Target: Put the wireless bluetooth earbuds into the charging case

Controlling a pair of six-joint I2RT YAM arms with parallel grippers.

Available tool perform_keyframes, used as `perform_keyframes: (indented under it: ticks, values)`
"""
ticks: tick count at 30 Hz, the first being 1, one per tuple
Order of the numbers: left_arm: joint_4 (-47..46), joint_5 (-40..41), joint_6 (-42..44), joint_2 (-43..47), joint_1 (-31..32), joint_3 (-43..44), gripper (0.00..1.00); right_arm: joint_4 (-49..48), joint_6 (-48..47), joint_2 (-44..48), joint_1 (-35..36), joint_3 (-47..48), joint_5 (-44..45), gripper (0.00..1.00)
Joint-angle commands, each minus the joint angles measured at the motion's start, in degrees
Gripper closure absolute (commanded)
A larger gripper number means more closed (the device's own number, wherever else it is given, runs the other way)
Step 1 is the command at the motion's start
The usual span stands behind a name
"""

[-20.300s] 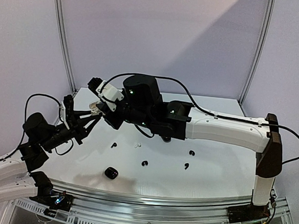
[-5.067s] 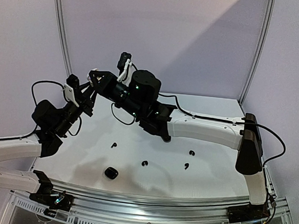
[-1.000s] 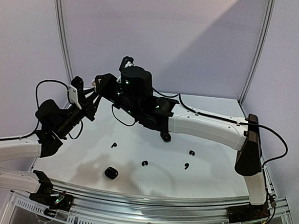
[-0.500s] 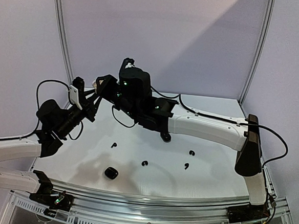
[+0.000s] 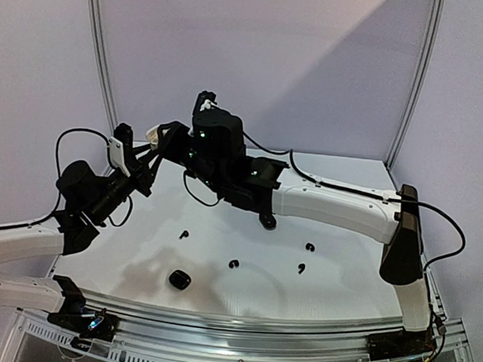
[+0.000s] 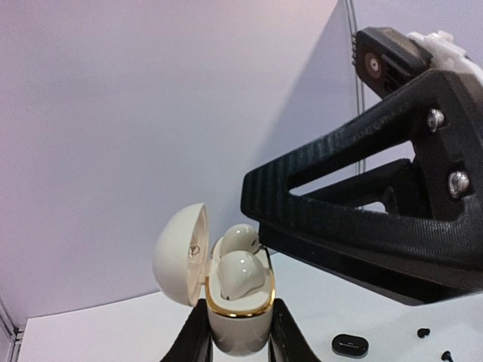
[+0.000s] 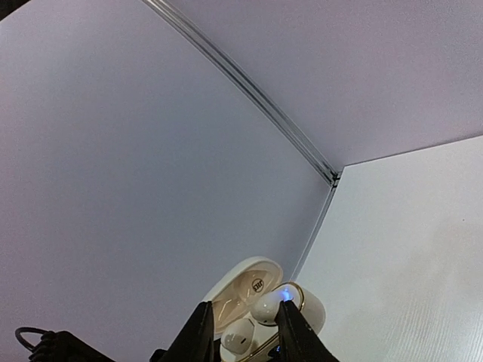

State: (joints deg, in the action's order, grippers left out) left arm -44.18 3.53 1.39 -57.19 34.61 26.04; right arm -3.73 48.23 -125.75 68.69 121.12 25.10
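Right claw [image 7: 244, 303] wider, astride white earbud [image 7: 266, 308] in case [image 7: 311, 311]

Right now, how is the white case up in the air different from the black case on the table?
The white case is held up in the left claw; the black case lies on the table. The white case's lid stands open, with two white earbuds inside; the black case looks shut. Both are small, rounded pebble shapes.

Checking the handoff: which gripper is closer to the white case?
Left. The left gripper is clamped on the white case; the right gripper is poised at its open top.
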Motion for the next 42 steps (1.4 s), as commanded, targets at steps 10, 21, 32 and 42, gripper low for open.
perform_keyframes:
  ticks: [10, 21, 32, 42]
  values:
    - [5.95, -17.85, 17.13, 4.5, 0.21, -1.45, 1.0, 12.03, -18.51, 14.29, -1.52, -4.45, -5.66, 0.62]
    - [17.89, -42.48, 47.33, 12.55, 0.28, -6.19, 1.0, 28.17, -19.53, 13.01, -3.06, -1.17, -22.3, 0.58]
    - [19.57, -36.25, 51.03, 9.95, 0.32, -3.39, 1.0, 33.53, -21.3, 8.6, -1.42, -1.11, -31.54, 0.63]
    - [17.67, -33.61, 48.66, 8.39, 0.28, -2.84, 1.0, 34.67, -22.32, 13.13, -0.64, -9.23, -30.89, 0.68]
